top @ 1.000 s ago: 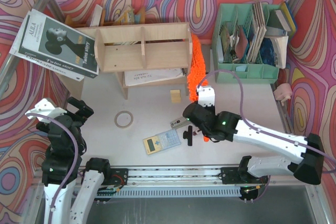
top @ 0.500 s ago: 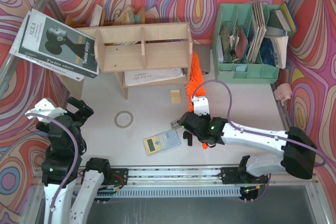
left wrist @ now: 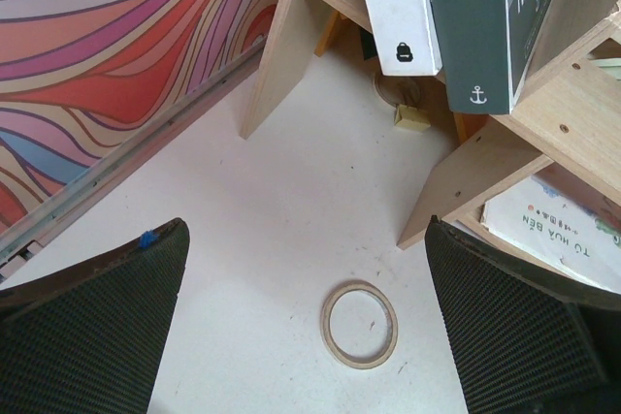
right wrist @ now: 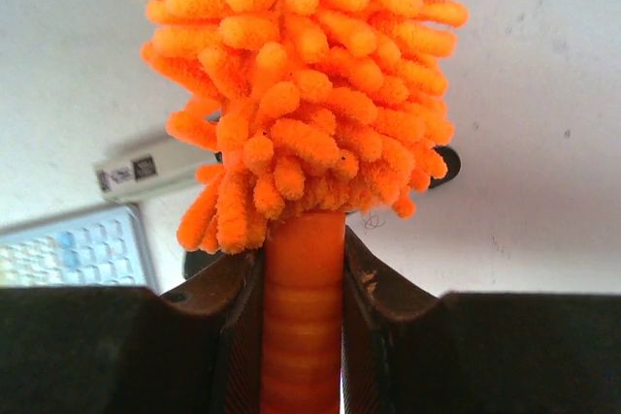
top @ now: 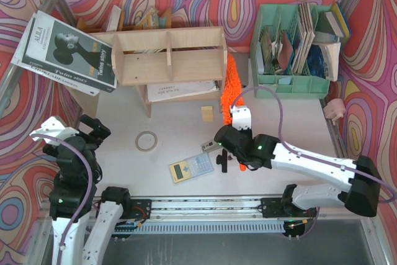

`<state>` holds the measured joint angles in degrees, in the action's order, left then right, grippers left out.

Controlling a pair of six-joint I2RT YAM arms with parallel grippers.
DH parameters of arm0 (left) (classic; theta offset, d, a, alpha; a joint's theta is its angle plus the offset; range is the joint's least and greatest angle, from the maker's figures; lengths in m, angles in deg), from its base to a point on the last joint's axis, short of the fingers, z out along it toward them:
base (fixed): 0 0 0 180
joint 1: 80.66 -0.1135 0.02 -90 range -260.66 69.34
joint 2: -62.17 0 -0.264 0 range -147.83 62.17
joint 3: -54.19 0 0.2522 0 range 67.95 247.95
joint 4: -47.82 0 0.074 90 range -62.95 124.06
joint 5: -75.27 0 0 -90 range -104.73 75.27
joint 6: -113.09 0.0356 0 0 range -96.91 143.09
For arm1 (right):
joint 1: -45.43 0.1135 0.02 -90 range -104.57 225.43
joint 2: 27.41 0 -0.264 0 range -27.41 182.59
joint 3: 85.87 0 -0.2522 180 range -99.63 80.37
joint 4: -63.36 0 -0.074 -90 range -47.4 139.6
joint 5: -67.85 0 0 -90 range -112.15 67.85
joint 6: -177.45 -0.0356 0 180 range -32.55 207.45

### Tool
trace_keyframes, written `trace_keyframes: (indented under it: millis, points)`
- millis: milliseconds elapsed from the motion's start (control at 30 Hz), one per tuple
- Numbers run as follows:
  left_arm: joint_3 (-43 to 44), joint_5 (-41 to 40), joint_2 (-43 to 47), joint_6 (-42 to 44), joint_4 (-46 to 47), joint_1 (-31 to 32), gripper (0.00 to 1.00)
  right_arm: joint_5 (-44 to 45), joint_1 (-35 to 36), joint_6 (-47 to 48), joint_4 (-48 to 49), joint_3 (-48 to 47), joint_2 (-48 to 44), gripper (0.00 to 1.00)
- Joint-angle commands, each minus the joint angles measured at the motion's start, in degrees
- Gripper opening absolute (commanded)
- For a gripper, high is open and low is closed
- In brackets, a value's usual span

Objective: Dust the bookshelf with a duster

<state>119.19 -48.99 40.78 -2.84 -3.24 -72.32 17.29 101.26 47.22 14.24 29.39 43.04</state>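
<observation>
The right gripper (right wrist: pixel 303 273) is clamped tight on the ribbed orange handle of the duster (top: pixel 229 85), just below the fluff. Gripping that close to the head should give firm control of it. From the gripper the head runs toward 12 o'clock along the 3 o'clock side panel of the bookshelf (top: pixel 167 60), seemingly brushing it, though the overhead view leaves contact unsure. The left gripper (top: pixel 93 130) sits at 8 o'clock, jaws spread wide and empty, out of the sweep's way.
</observation>
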Motion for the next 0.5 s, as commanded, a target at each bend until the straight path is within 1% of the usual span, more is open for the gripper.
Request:
trace_keyframes:
  millis: [0,133,367,467]
  points:
    - [-0.7,0.5,-0.1,-0.3,1.1,-0.4,0.99,3.8,0.7,4.2,3.7,-5.6,-4.2,0.00]
    - [-0.6,0.7,-0.4,-0.3,0.9,-0.4,0.99,2.6,0.6,2.9,4.6,-3.2,-3.1,0.00]
    - [-0.6,0.7,-0.5,-0.3,0.8,-0.4,0.98,-2.0,0.6,-2.4,8.2,4.3,2.4,0.00]
    - [-0.6,0.7,-0.5,-0.3,0.8,-0.4,0.98,-3.2,0.7,-3.5,9.4,5.8,3.8,0.00]
